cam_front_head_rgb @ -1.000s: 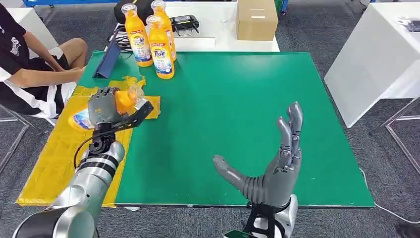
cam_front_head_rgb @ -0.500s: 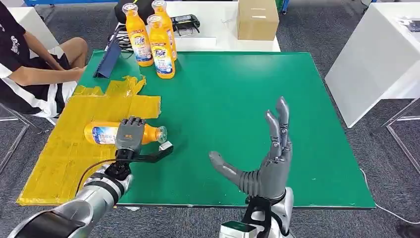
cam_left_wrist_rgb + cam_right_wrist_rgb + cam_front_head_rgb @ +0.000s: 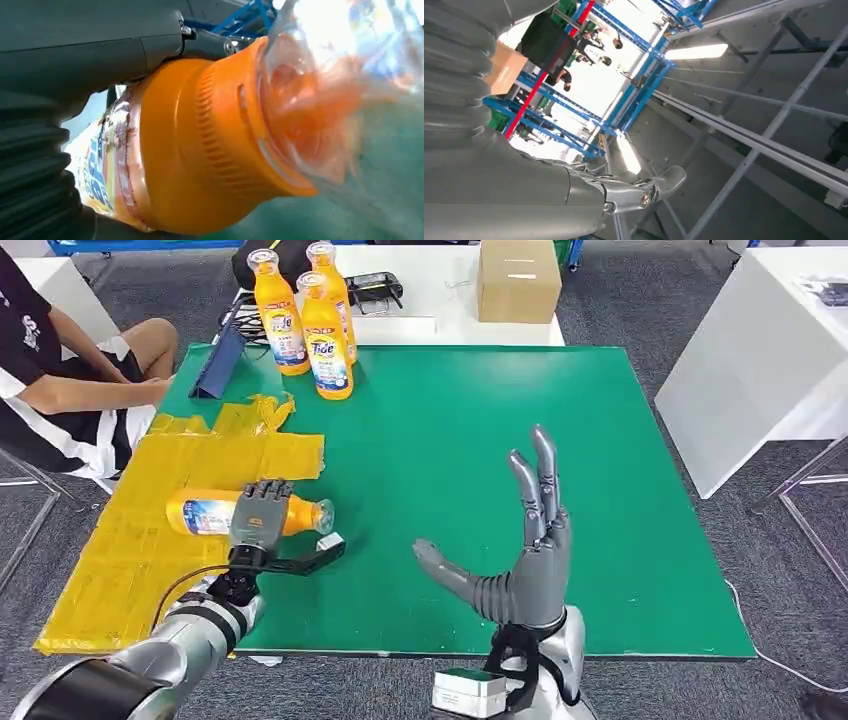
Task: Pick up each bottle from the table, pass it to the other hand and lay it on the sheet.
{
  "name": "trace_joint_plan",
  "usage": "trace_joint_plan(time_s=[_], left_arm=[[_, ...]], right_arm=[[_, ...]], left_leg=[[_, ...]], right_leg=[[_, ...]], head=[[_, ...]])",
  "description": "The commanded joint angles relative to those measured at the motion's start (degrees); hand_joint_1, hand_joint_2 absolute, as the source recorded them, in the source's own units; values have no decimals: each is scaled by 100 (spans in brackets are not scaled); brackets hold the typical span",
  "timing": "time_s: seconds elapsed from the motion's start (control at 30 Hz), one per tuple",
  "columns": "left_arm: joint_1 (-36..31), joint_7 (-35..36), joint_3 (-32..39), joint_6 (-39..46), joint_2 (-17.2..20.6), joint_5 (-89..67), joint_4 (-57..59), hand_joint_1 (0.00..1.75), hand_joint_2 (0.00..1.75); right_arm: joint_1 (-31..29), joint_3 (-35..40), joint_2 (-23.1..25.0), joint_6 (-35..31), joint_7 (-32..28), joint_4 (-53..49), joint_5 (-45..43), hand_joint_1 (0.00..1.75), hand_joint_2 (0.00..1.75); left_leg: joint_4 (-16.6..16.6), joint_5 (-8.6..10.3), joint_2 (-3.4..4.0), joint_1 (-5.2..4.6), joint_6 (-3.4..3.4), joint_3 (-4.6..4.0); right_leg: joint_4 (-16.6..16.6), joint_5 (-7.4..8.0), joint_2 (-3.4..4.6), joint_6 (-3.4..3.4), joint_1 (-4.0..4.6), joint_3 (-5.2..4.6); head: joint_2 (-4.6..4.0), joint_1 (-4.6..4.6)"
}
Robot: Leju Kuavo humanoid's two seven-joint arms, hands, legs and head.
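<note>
Your left hand (image 3: 258, 523) has just brought the bottle (image 3: 205, 514) down. A second ago it was carried in the air above the sheet (image 3: 150, 540); half a second ago it was already low and on its side, and now it has barely shifted. It lies flat with its label end on the sheet and its clear cap reaching past the sheet's edge toward the green mat (image 3: 480, 440). The fingers are draped over the bottle's shoulder and the wrist camera juts out past the cap. In the left wrist view the hand presses right against the orange body, so you are holding the bottle rather than clear of it.

Your right hand (image 3: 525, 560) stands upright with palm and fingers spread and nothing in it, well apart from the bottle on the mat side. It has drifted a little toward the bottle over the last second.

For the task, this bottle looks laid; what remains is to let go. Because the cap end overhangs the sheet, judge whether that counts as on it before you release. A round bottle lying on its side may roll when the fingers lift, so open them straight up.

Three more bottles (image 3: 312, 325) stand beyond the sheet's far end, next in line.
</note>
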Motion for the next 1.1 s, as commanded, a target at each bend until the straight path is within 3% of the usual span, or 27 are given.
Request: trace_joint_plan(time_s=[0.03, 0.2, 0.5, 0.53, 0.57, 0.6, 0.63, 0.67, 0.73, 0.8, 0.87, 0.93, 1.0, 1.1], left_arm=[[-92, -265, 652, -68, -193, -67, 268, 0, 0], [82, -625, 980, -68, -311, -163, -492, 0, 0], [827, -1553, 1693, -68, -673, -52, -3393, 0, 0], [959, -2396, 2446, -68, -1032, 283, -3913, 0, 0], [885, -3677, 3646, -68, -1599, 803, -3992, 0, 0], [800, -4207, 4015, -68, -1765, 1105, -3831, 0, 0], [554, -5307, 3798, -68, -1814, 3265, -2878, 0, 175], [711, -5278, 3323, -73, -1718, 3917, -2977, 0, 175], [1188, -5230, 2816, -1127, -1789, 4900, -3941, 0, 175], [1487, -4985, 2519, -1183, -1785, 4956, -4453, 0, 175], [2030, -4934, 2162, -2083, -1842, 5861, -5256, 0, 175], [2518, -4683, 1973, -2714, -1877, 6352, -5836, 0, 175], [2613, -4657, 1943, -2751, -1876, 6398, -5873, 0, 175], [2686, -4307, 2025, -3487, -1830, 6959, -5650, 0, 175]], right_arm=[[-299, 69, -120, 37, 65, 414, 8, 0, 175], [-286, 20, -118, 15, 91, 416, 22, 0, 175], [-129, -44, -130, -84, 99, 375, 94, 0, 175], [-60, -44, -143, -23, 122, 325, 63, 0, 175], [-12, 9, -213, 524, 144, 248, -446, 0, 175], [2, 8, -247, 785, 130, 214, -699, 0, 175], [166, -298, -191, 1293, 118, 167, -1341, 0, 175], [271, -527, -129, 1473, -15, 151, -1377, 0, 175], [459, -861, 20, 1817, -9, 94, -1631, 0, 175], [547, -1014, 44, 1968, -83, 53, -1652, 0, 175], [667, -1315, 171, 2568, 182, 175, -1938, 0, 175], [691, -1575, 245, 2824, 375, 447, -1968, 0, 175], [679, -1669, 273, 2902, 308, 576, -1964, 0, 175], [716, -1936, 409, 2988, 478, 870, -1912, 0, 175]], left_leg=[[-8, -1, 2, -1, 5, 13], [-6, 1, -3, -1, 5, 8], [-6, -6, -12, 2, 9, 12], [-1, -4, -11, 0, 7, 0], [-6, -5, -10, 2, 9, 10], [1, -2, -19, 0, 7, -8], [2, -3, -29, 3, 11, -5], [-2, -3, -37, 5, 13, 6], [-21, 2, -32, -4, 13, 23], [-15, -6, -21, -4, 14, 18], [-12, -11, 3, -3, 12, 18], [-7, -10, -2, -4, 6, 3], [-12, -13, 6, -3, 8, 11], [-11, -12, 14, -3, 7, 6]], right_leg=[[-9, 1, 1, 2, 0, 12], [-7, 1, -4, 2, -1, 9], [-13, -6, -14, 5, 6, 19], [-8, -3, -12, 4, 3, 6], [-13, -4, -12, 4, 5, 14], [-7, -3, -19, 4, 3, 0], [-11, -5, -29, 6, 6, 8], [-18, -6, -38, 8, 8, 23], [-31, -4, -33, 8, 1, 35], [-23, -6, -19, 8, 0, 25], [-19, -8, -3, 4, 0, 19], [-15, -5, -1, 3, -1, 3], [-20, -4, 9, 4, 0, 8], [-16, -2, 15, 3, -2, 3]], head=[[0, 2], [0, 0], [0, 0], [0, 4], [0, 2], [0, 0], [0, 2], [0, 0], [0, 4], [0, 2], [0, 0], [0, 0], [0, -2], [0, 2]])
